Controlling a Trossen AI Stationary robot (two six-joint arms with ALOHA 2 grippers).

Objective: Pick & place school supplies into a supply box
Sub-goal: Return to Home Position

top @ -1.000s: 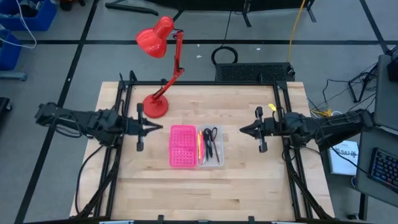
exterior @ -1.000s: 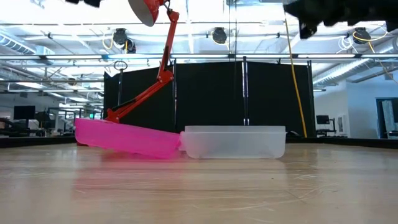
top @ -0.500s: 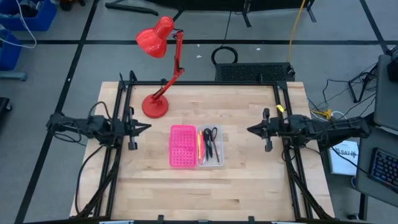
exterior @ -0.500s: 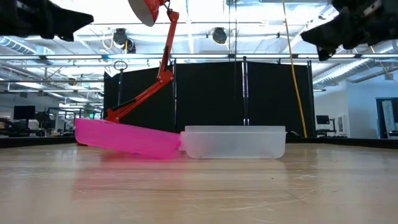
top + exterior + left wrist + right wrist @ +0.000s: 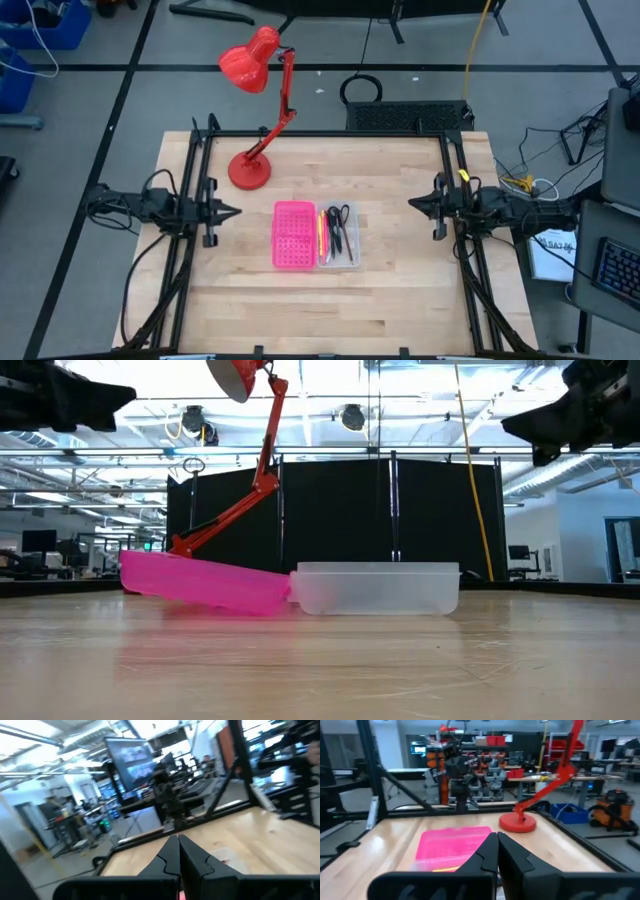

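The supply box lies open at the table's middle: its pink dotted half [image 5: 294, 235] on the left, its clear tray [image 5: 347, 254] on the right. In the tray lie the black-handled scissors [image 5: 342, 219] and several pens and pencils [image 5: 324, 234]. In the low view the pink half [image 5: 200, 582] slopes up from the clear tray [image 5: 378, 588], whose contents are hidden by its frosted wall. My left gripper [image 5: 232, 211] hangs shut above the table's left side, apart from the box. My right gripper [image 5: 412, 204] hangs shut above the right side. Both point toward the box [image 5: 452, 842].
A red desk lamp stands with its base [image 5: 249, 171] on the table's far left part, its head [image 5: 248, 62] reaching beyond the far edge. Black frame rails [image 5: 196, 180] run along the left and right table sides. Bare wood [image 5: 320, 310] lies in front of the box.
Both arms have drawn back from the box. The left gripper moved toward the table's left edge, the right gripper toward the right edge. In the low view both have come lower. The box and its contents have stayed put.
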